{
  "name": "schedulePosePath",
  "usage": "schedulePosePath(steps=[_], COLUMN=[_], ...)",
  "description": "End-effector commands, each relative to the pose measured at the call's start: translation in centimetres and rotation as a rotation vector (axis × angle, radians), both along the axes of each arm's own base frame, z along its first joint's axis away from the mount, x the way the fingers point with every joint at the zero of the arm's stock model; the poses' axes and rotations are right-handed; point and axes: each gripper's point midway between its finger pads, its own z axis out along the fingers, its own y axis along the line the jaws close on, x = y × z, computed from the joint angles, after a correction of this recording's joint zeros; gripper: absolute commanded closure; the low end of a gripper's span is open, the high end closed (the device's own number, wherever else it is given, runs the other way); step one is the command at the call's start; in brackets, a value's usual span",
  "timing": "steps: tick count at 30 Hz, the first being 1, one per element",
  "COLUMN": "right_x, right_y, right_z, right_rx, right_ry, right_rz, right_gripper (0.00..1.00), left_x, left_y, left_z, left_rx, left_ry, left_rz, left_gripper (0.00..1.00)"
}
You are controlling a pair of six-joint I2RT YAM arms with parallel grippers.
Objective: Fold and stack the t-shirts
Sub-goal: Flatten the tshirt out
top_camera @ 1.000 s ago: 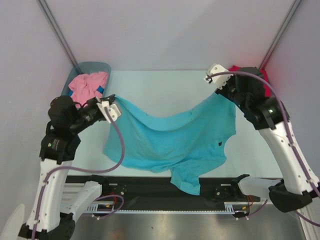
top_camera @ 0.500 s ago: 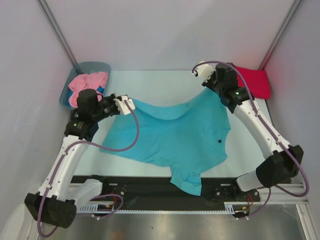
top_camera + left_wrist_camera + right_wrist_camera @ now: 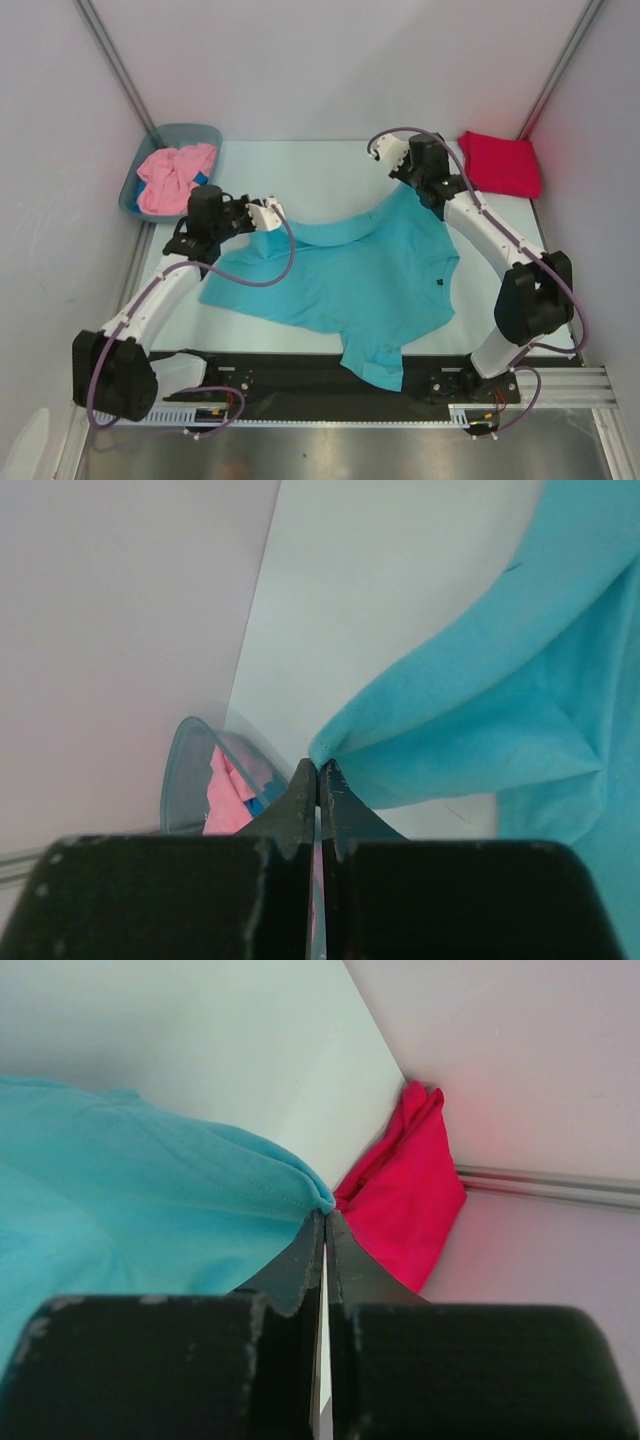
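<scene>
Right now both arms reach out over the table with the turquoise t-shirt held between them. The left gripper has its jaws pressed together on a corner of the turquoise cloth, pinched right at the fingertips; in the left wrist view the fabric fans out to the right from that pinch. The right gripper does the same, jaws closed tight on a stitched hem corner of that shirt, with the cloth running off to the left in the right wrist view. From above, the edge between the two pinch points sags in a shallow curve, lifted at both ends. The rest of the shirt lies spread on the middle of the table, wrinkled. One sleeve drapes over the near edge onto the black rail between the arm bases. There is a small dark mark on the shirt's right side; what it is cannot be told. The crimson t-shirt sits folded in the far right corner against the wall, near the right gripper but apart from the turquoise cloth in the top view. The pink t-shirt is crumpled inside the grey-blue tub at the far left corner, with a bit of something blue beside it in the tub. The left gripper is near the tub, not touching it.
</scene>
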Motion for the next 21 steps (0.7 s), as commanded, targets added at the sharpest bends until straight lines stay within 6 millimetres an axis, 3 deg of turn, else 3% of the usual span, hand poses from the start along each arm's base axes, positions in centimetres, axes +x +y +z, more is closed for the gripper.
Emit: schedulePosePath(steps=[1,5,8,9,11,12,13,14,16,17,19,20,21], right_x=[1.3,2.8,3.9,4.2,4.7,5.0,5.5,5.9,6.7,7.0,7.9,8.2,8.6], right_y=[-0.4,-0.8,-0.9,-0.9,-1.2,-1.0,-1.0,-1.3,-1.2,-1.2,-1.2,-1.1,-1.0], right_z=[0.1,-1.3,-1.5,-1.8,-1.6,-2.4,-2.1,-2.0,-2.5,-2.5,-2.8,-2.8,-2.7], right_rx=[-0.016,-0.045,-0.060,-0.068,-0.077,-0.087,-0.088,-0.092,-0.099,-0.102,-0.103,-0.109,-0.107], right_ry=[-0.063,-0.084,-0.118,-0.118,-0.142,-0.127,-0.153,-0.168,-0.176,-0.185,-0.202,-0.205,-0.215], right_rz=[-0.026,-0.068,-0.101,-0.104,-0.120,-0.119,-0.127,-0.147,-0.163,-0.173,-0.184,-0.186,-0.189], right_gripper=[1.00,1.00,1.00,1.00,1.00,1.00,1.00,1.00,1.00,1.00,1.00,1.00,1.00], left_x=[2.9,5.8,8.2,9.1,10.5,11.2,11.7,12.5,13.6,14.4,15.7,16.4,17.1], left_y=[0.8,1.8,2.7,2.7,3.2,3.0,3.1,2.9,2.6,2.4,1.9,1.9,1.8], left_z=[0.6,-0.3,0.2,1.7,1.0,2.2,2.5,1.3,4.0,2.8,3.8,2.8,3.1], left_rx=[0.026,0.092,0.121,0.115,0.163,0.145,0.160,0.188,0.174,0.207,0.185,0.206,0.206], left_ry=[-0.103,-0.136,-0.228,-0.309,-0.343,-0.410,-0.438,-0.440,-0.566,-0.553,-0.595,-0.593,-0.617], left_rz=[0.107,0.215,0.320,0.342,0.384,0.404,0.424,0.427,0.462,0.459,0.472,0.484,0.495], left_gripper=[1.00,1.00,1.00,1.00,1.00,1.00,1.00,1.00,1.00,1.00,1.00,1.00,1.00])
